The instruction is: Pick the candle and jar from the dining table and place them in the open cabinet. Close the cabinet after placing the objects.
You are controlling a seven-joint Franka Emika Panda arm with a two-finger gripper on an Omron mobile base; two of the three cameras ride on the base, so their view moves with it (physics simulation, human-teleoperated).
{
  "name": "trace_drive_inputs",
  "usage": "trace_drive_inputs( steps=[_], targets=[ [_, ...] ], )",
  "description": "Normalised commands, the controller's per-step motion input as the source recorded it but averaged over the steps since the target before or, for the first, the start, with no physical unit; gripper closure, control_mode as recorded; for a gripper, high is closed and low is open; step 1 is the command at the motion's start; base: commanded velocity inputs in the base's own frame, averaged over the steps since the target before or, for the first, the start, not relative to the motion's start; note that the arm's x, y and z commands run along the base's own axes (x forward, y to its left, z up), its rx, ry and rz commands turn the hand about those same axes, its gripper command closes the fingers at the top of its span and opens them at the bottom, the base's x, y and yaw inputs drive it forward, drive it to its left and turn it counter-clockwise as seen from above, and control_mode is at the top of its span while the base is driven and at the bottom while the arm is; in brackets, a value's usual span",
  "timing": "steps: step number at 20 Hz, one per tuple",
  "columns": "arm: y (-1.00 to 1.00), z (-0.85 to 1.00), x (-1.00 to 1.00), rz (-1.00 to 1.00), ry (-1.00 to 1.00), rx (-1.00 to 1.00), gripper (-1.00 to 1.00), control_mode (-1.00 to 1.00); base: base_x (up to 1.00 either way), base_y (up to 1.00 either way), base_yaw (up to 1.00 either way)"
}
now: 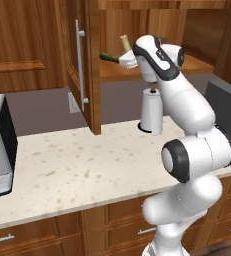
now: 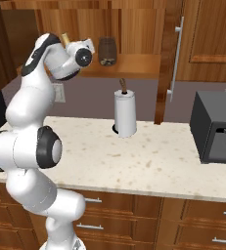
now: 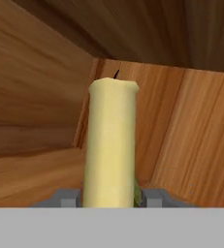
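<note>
The candle [image 3: 110,145] is a pale-yellow cylinder with a dark wick, standing upright between my fingers [image 3: 65,197]. My gripper [image 3: 111,197] is shut on its lower part. The hand is raised at the open cabinet [image 1: 87,75], level with its shelf [image 2: 134,66], and the candle [image 1: 124,42] [image 2: 64,38] pokes up from it. Bare wooden walls lie ahead in the hand view. A dark brown container [image 2: 107,50] stands on the shelf right of my hand; I cannot tell whether it is the jar. The dining table is out of view.
A white paper-towel roll [image 1: 151,112] [image 2: 124,114] stands on the speckled counter [image 1: 77,165] below the shelf. The open door with its silver handle [image 1: 80,65] hangs left of my hand. A dark green object [image 1: 108,57] lies on the shelf. A dark appliance [image 2: 214,127] sits at the right.
</note>
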Motion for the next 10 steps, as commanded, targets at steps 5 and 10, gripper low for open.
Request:
trace_drive_inputs(
  steps=[5, 10],
  targets=[
    [-0.04, 0.03, 0.00, 0.14, 0.21, 0.00, 1.00, -1.00, 0.00, 0.00, 0.00],
    [0.00, -0.10, 0.00, 0.23, 0.12, 0.00, 1.00, -1.00, 0.00, 0.00, 0.00]
  ],
)
